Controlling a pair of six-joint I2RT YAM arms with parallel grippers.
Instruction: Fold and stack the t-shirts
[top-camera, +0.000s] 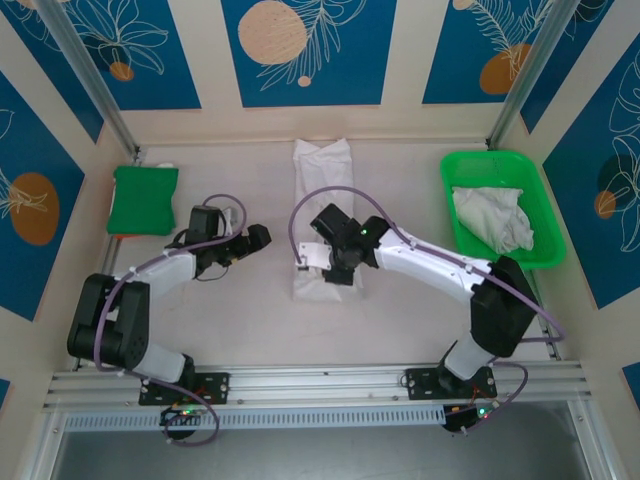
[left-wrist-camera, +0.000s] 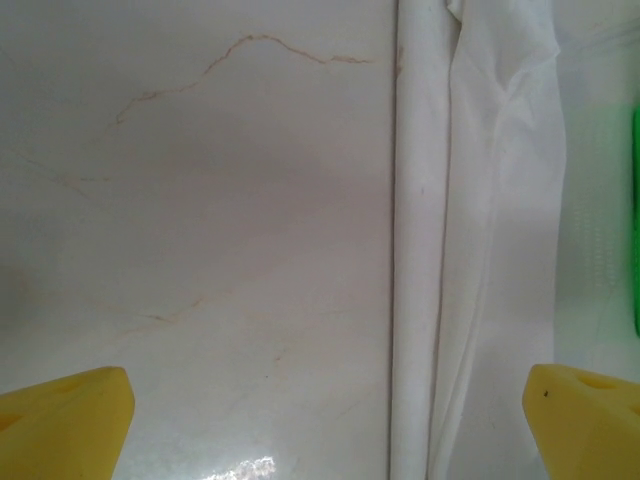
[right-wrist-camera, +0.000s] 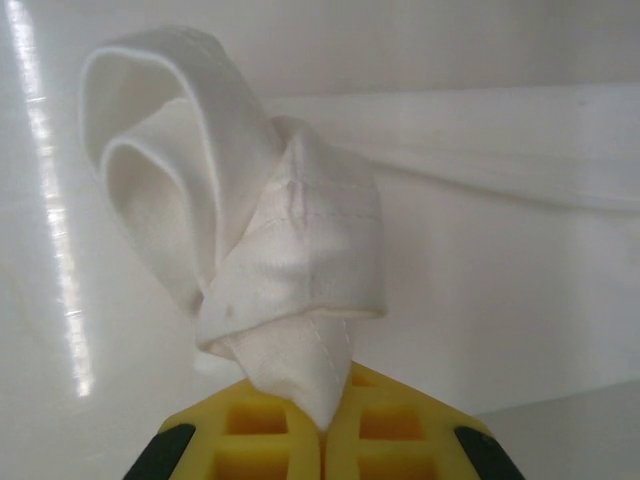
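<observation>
Two t-shirts matter here. One, the folded t-shirt (top-camera: 322, 165), lies as a long narrow strip down the centre of the top view, running from the upper middle toward the arms. The other, the crumpled t-shirt (top-camera: 492, 220), sits heaped in the green tray (top-camera: 487, 154) at the right of the frame.

The right gripper (right-wrist-camera: 322, 418) is clamped on the lower end of the strip. Its yellow fingers are pressed together, with a bunched, hemmed fold of white cloth standing up from them (the wrist view shows the stitching). The left gripper (top-camera: 260, 238) hangs with its jaws spread wide and nothing between them, over bare table (left-wrist-camera: 200, 200) just left of the strip's long edge.

The cotton looks light, limp and wrinkly. It will probably sag and drag rather than hold a shape, and a single pinch is likely to pull the layers askew. A better hold, I judge, is at both lower corners, through every layer near the hem.
</observation>
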